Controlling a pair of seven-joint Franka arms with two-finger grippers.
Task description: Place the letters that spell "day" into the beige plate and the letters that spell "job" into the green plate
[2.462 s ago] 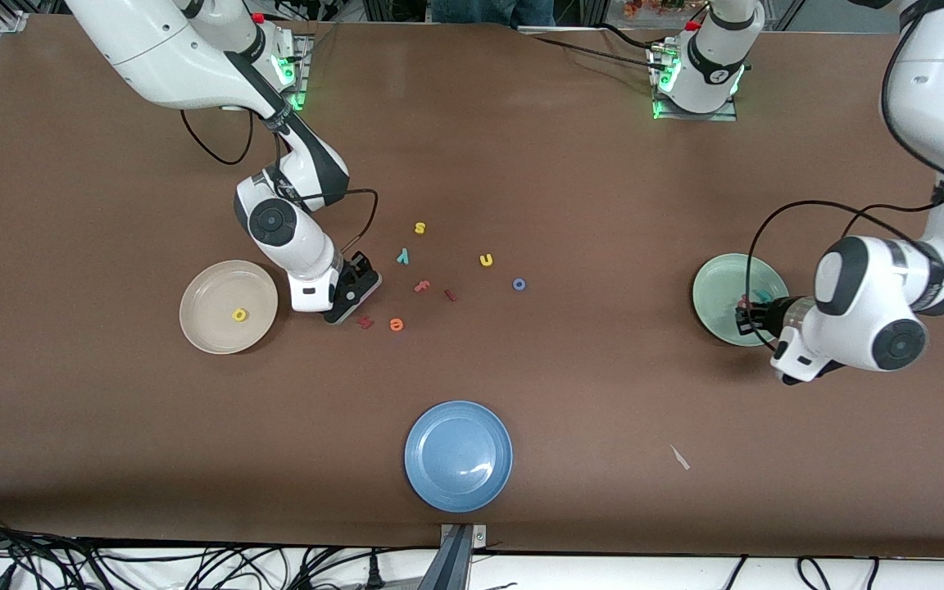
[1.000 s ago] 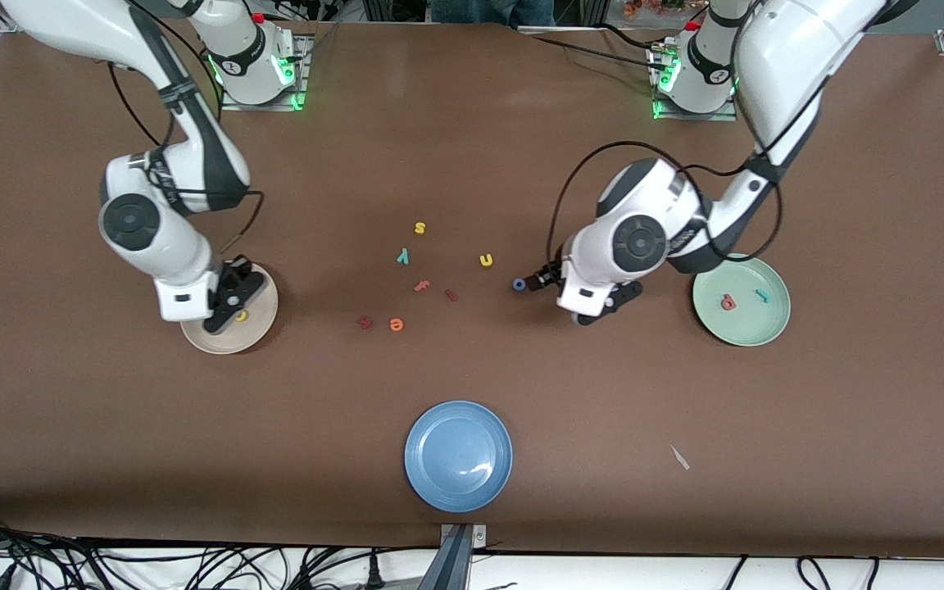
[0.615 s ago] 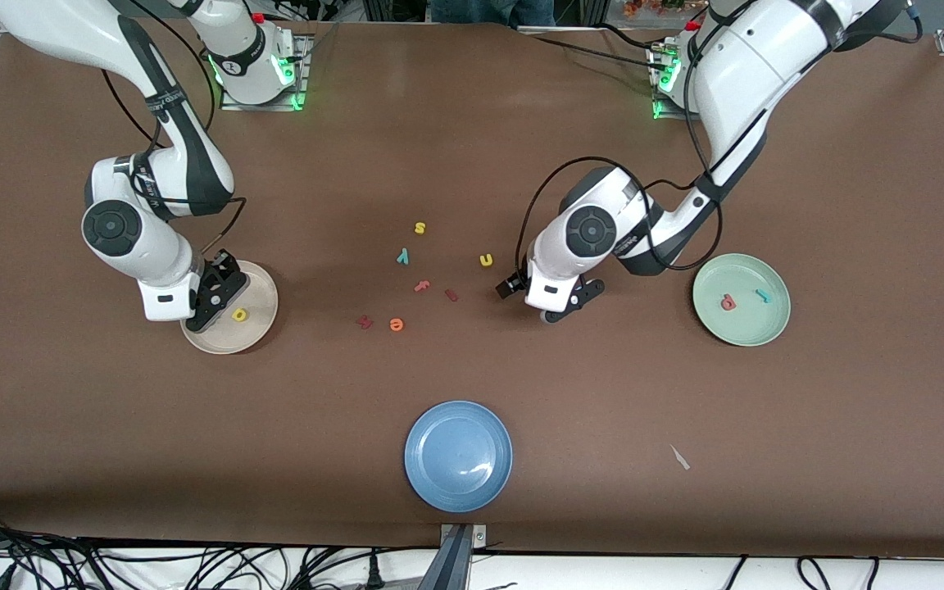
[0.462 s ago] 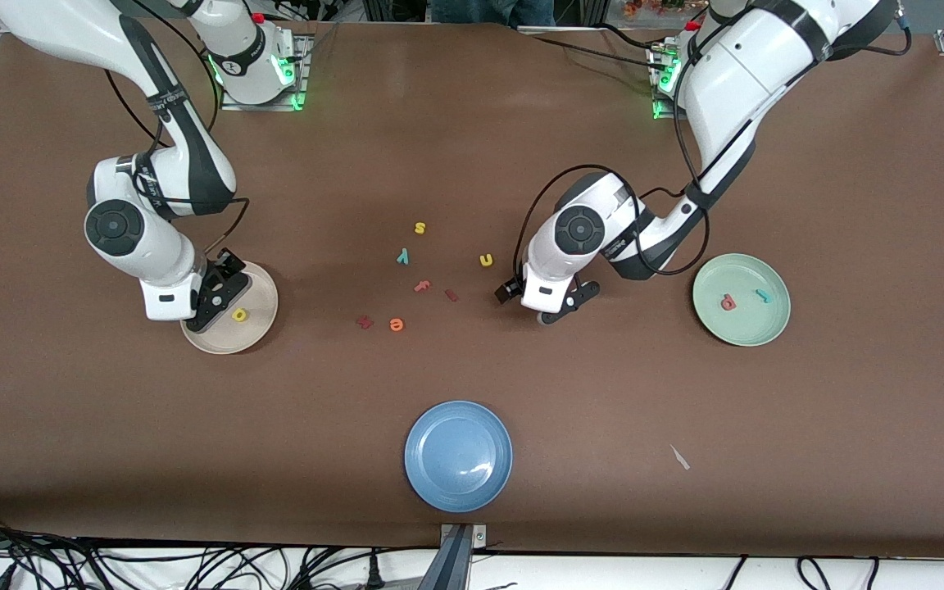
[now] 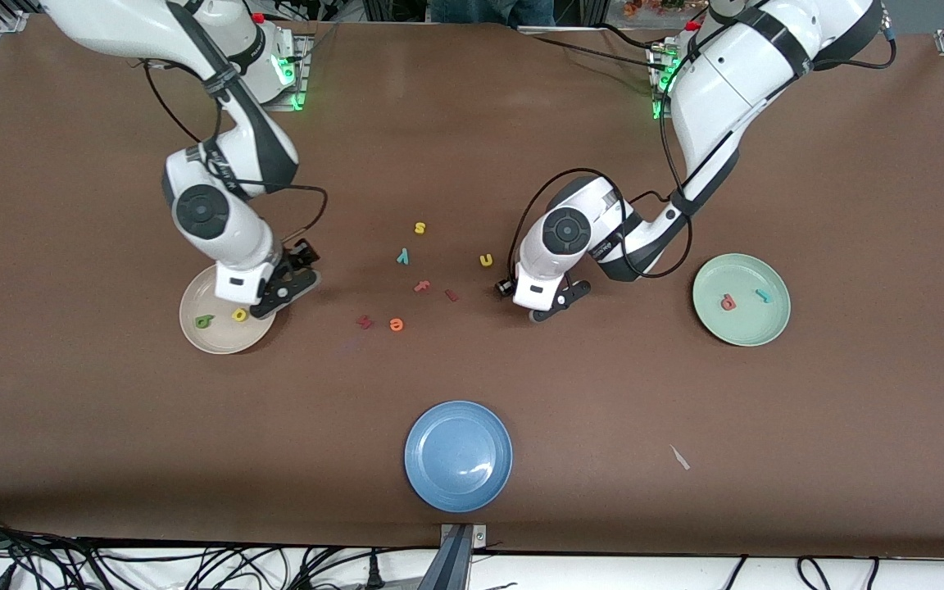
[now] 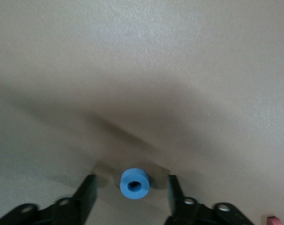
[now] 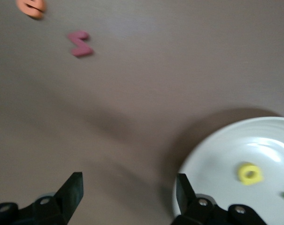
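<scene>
Left gripper [image 6: 130, 190] down at the table, jaws apart on either side of the blue round letter [image 6: 134, 182], not yet gripping (the last piece of "job"). Next: close, lift, carry to the green plate [image 5: 777, 321], where the coral-red letter [image 5: 728, 302] and teal "j" [image 5: 763, 295] lie. Right gripper [image 7: 127, 197] open, empty, over the beige plate [image 5: 218, 344] rim; yellow letter [image 5: 239, 315] and green letter [image 5: 204, 321] inside. Teal "y" [image 5: 402, 256] loose mid-table.
</scene>
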